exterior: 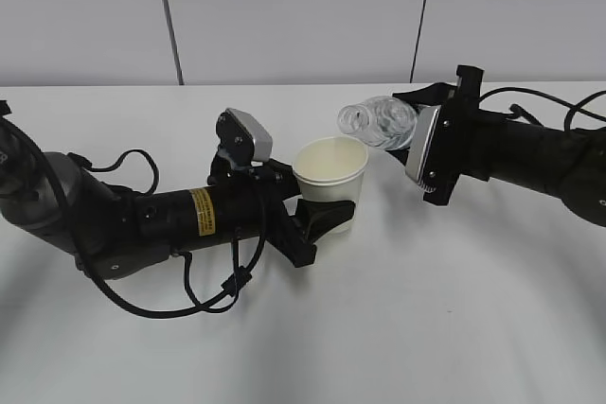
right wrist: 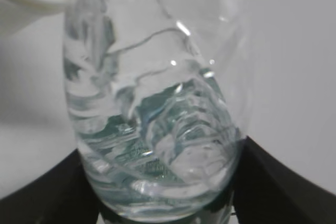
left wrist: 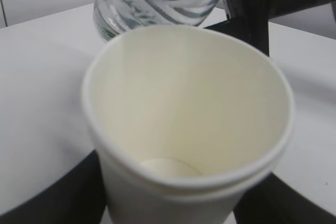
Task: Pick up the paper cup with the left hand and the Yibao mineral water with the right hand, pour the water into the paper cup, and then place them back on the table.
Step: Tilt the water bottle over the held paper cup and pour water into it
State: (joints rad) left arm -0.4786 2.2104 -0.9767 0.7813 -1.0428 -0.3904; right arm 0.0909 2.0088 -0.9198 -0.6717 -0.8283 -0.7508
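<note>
The cup (exterior: 330, 180) is thin paper, light and easily crushed, so a gentle squeeze low on its wall, where the left hand (exterior: 317, 218) now clamps it, looks the safest hold; a harder pinch would likely fold the wall. It is plain cream-white, tapered, with a rolled rim, and the left wrist view shows its inside (left wrist: 199, 114) pale and apparently dry. It stands upright near the middle of the table (exterior: 379, 328), but whether its base rests on the surface or is just clear of it I cannot tell.

The bottle (exterior: 382, 121) is clear ribbed plastic, smooth and probably slippery, light with only a little water in it, and soft enough to dent. The right hand (exterior: 418, 134) grips its lower body, jaws closed on it. It lies tipped almost level, its open mouth pointing left, just above and beside the cup's far-right rim. No stream is visible.
</note>
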